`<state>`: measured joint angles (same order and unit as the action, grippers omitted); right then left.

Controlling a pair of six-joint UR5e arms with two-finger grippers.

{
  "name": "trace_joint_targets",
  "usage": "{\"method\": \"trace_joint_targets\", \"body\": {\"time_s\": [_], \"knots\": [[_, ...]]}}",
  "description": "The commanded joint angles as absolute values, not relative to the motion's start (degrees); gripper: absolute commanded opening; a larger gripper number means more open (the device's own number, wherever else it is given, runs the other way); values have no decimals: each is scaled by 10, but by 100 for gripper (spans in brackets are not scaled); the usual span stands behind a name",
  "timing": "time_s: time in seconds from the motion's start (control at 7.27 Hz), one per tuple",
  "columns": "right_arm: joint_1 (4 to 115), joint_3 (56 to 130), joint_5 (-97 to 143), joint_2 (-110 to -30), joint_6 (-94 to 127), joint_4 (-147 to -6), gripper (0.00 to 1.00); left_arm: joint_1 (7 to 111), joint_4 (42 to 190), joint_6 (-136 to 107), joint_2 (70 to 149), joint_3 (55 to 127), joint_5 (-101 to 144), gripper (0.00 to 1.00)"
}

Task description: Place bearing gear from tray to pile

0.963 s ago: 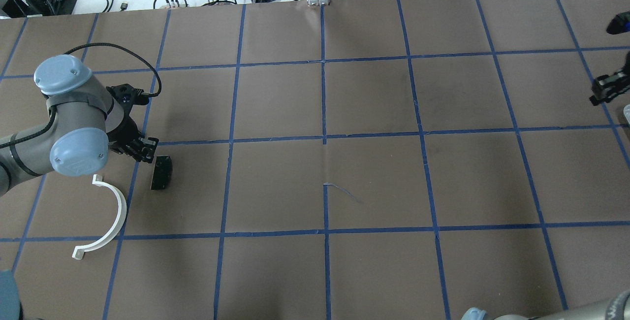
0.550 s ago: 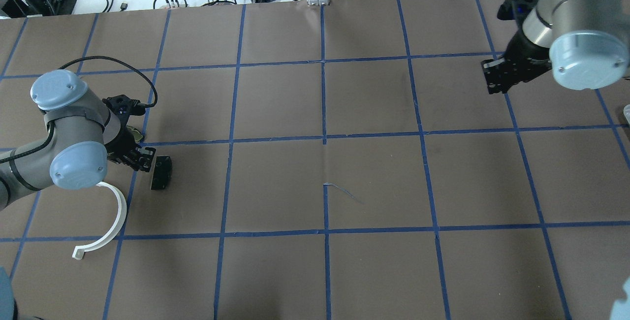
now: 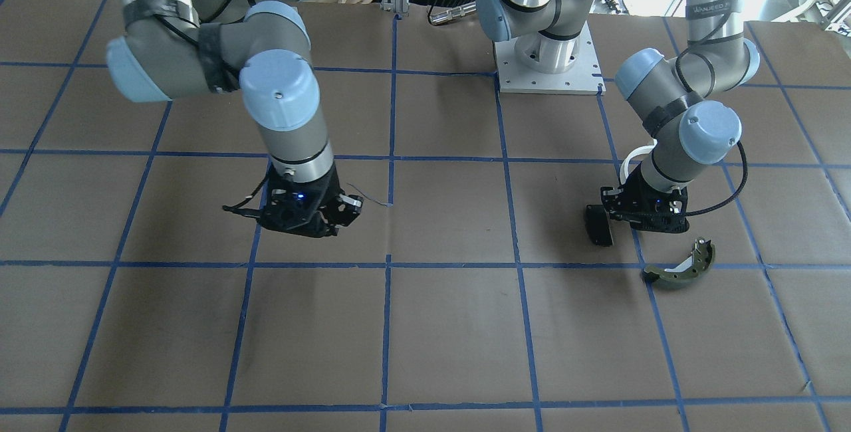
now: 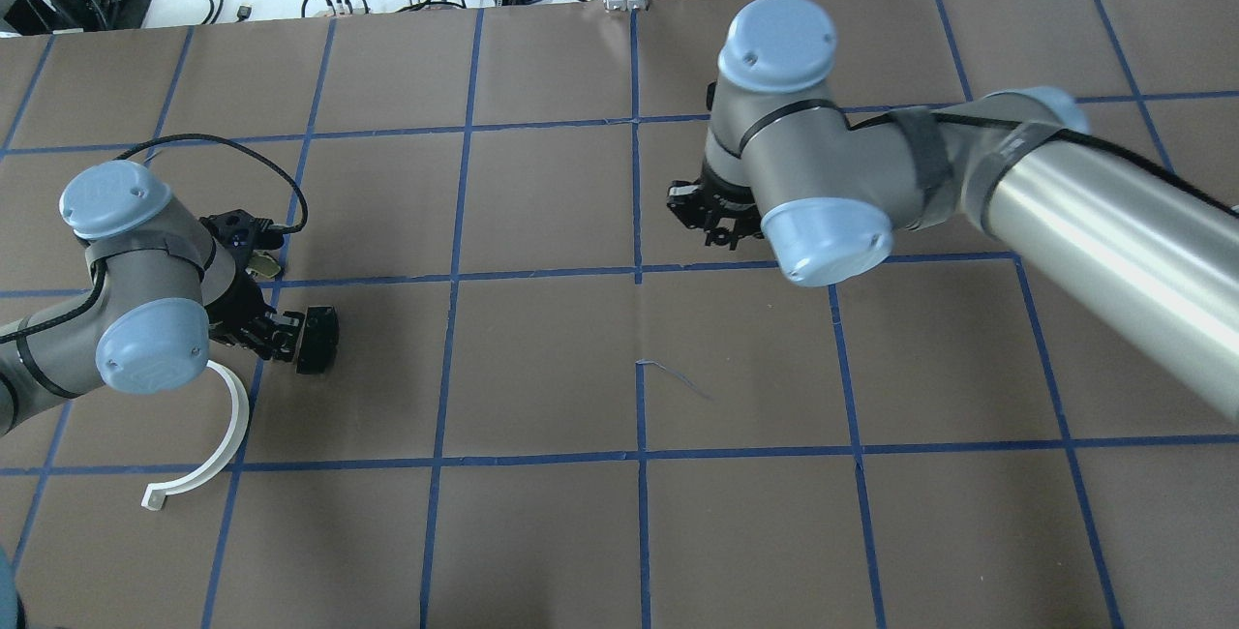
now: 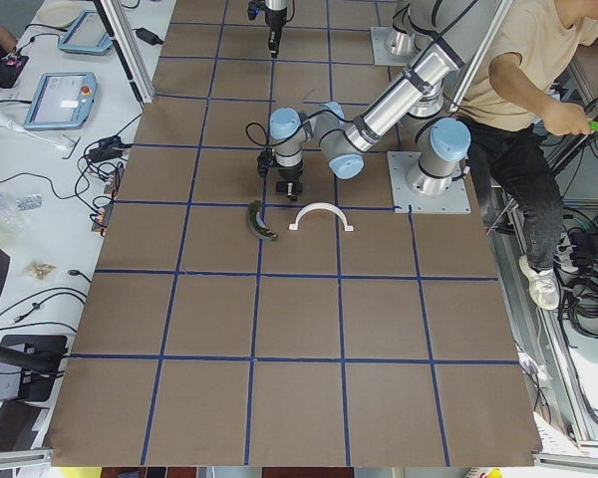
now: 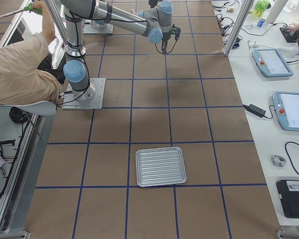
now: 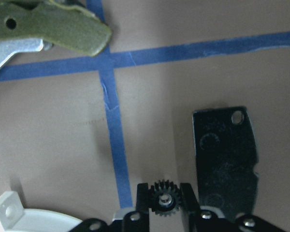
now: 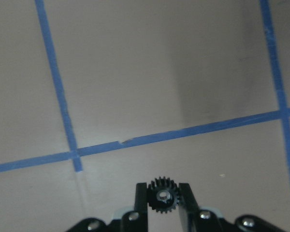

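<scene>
Left gripper (image 4: 281,337): closed on gear (image 7: 163,196), low at pile (image 3: 598,226); pad (image 7: 225,154) just beside, shoe (image 7: 53,29) and ring (image 7: 12,212) near.
Right gripper (image 4: 702,218): closed on second gear (image 8: 163,195), mid-table; pile well off toward robot's left.
Nearer arm: left.

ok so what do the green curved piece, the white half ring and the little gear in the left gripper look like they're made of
Green curved piece: matte olive-coated metal with a bare grey metal lever along its inner side. White half ring: probably plastic, smooth and evenly white. Gear: dark toothed rim, shiny silver hub; metal or hard plastic, can't tell.
</scene>
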<state>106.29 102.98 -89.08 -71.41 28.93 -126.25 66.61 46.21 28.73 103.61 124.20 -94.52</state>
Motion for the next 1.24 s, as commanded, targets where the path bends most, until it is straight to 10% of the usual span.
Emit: {"method": "trace_joint_targets", "body": {"time_s": [0.0,0.41,0.83,1.1], "knots": [[1131,1030,-892,-645,399,-1332,6,665,459,293,1034,1237,-946,100],[1149,1031,-885,-632,424,-1340,19,679,467,287,1038,1201,-941,100],[1146,1044,-885,-636,414,-1332,100,752,559,245,1055,1102,-916,100],[1097,1027,-889,-670,321,-1306,100,814,577,132,1056,1092,-915,100]]}}
